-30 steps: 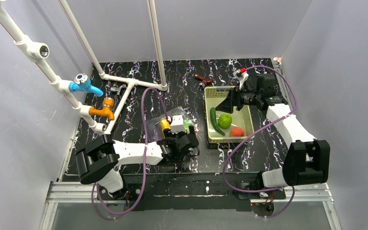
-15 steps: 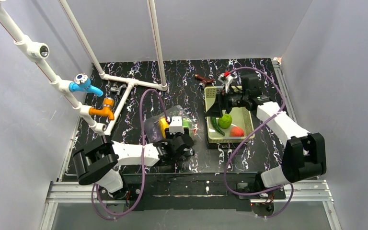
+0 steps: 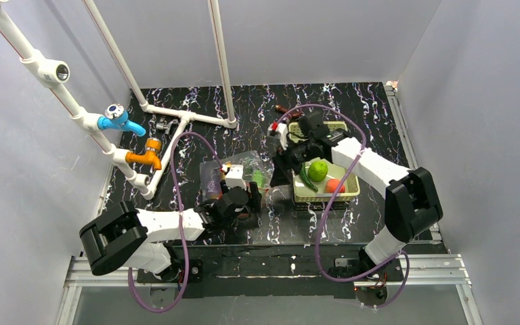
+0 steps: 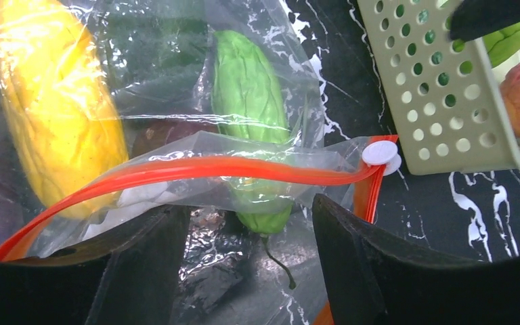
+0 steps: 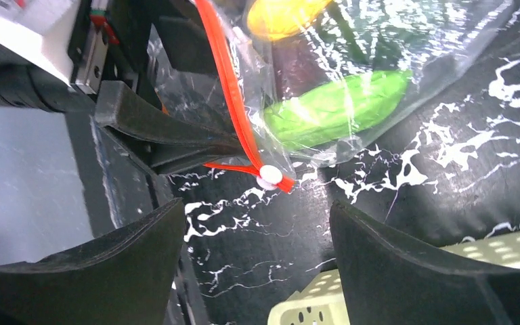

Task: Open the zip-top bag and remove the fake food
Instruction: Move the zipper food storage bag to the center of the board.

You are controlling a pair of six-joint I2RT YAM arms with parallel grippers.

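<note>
Removal step. Clear crinkly zip-top bag (image 4: pixel 162 74) open (slider (image 4: pixel 382 154) at end); left gripper (image 4: pixel 247 211) wide astride its mouth, right gripper (image 5: pixel 257 211) wide beside it, should take green plastic vegetable (image 4: pixel 247 88) next.

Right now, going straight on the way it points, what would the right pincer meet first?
Likely the white slider at the zipper end of the zip-top bag, straight ahead of the right pincer; depth unclear.

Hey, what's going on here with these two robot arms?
The left gripper sits open at the zip-top bag, by its red zipper edge. The right gripper hovers open near the white slider. A yellow piece and a green vegetable are inside the bag; a cucumber, green fruit and tomato lie in the basket.
</note>
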